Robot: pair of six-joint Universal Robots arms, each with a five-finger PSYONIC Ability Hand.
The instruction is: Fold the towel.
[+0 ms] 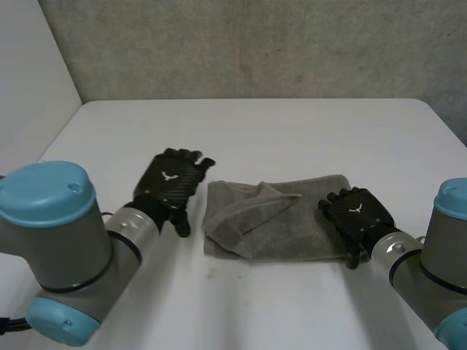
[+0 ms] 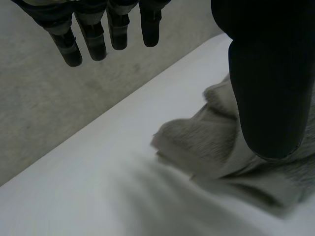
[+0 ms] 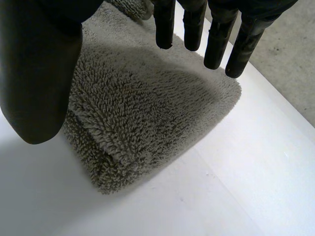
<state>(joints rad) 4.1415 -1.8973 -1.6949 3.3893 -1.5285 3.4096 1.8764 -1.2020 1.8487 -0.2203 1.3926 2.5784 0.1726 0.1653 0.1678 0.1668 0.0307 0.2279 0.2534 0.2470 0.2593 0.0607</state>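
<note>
Over the right end of the towel (image 1: 292, 226), the fingers (image 3: 165, 24) of the right hand (image 1: 357, 211) hang straight and a bit spread. The thumb stands apart, and they hold nothing. Just off the towel's left end, the left hand (image 1: 171, 182) hangs with straight, loose fingers and holds nothing too. The towel lies in the middle of the white table (image 1: 255, 124), and its long side runs from one hand to the other. Its left end is bumpy, with a loose flap (image 1: 252, 204) turned over. I think the right hand is nearer, so it can pinch its end first.
</note>
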